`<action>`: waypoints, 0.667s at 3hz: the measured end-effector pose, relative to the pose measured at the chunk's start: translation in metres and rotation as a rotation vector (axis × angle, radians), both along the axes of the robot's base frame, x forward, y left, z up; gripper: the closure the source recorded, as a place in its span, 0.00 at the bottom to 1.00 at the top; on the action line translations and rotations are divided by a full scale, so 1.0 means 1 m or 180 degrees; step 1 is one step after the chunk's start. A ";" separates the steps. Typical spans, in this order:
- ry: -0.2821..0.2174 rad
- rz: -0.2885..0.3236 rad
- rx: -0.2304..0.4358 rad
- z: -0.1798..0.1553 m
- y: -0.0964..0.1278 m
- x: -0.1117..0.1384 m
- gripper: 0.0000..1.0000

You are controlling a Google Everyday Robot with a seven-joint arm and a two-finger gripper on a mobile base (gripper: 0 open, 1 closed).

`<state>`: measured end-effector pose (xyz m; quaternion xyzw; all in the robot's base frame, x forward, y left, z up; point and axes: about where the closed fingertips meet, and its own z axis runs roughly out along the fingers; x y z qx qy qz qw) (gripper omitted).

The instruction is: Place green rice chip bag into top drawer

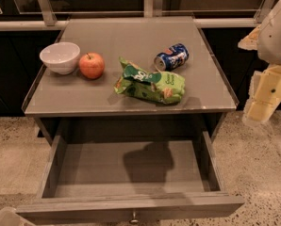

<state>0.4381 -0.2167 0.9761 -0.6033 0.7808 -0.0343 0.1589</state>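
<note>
The crinkled green foil chip bag (150,84) lies on the desk (107,36), the open grey wooden drawer (131,206) at six o'clock. The cream gripper (265,98) hangs at three o'clock. It is wide open.

The gripper (262,108) hangs right of the table (131,36). The pulled-out drawer (93,169) lies open from above. Beside the bag (150,84), a can (171,56) sits just behind, an apple (91,65) left.
</note>
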 end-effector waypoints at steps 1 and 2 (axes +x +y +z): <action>0.0000 0.0001 0.0000 0.000 0.000 0.000 0.00; 0.0005 0.0053 0.0029 -0.003 0.007 0.008 0.00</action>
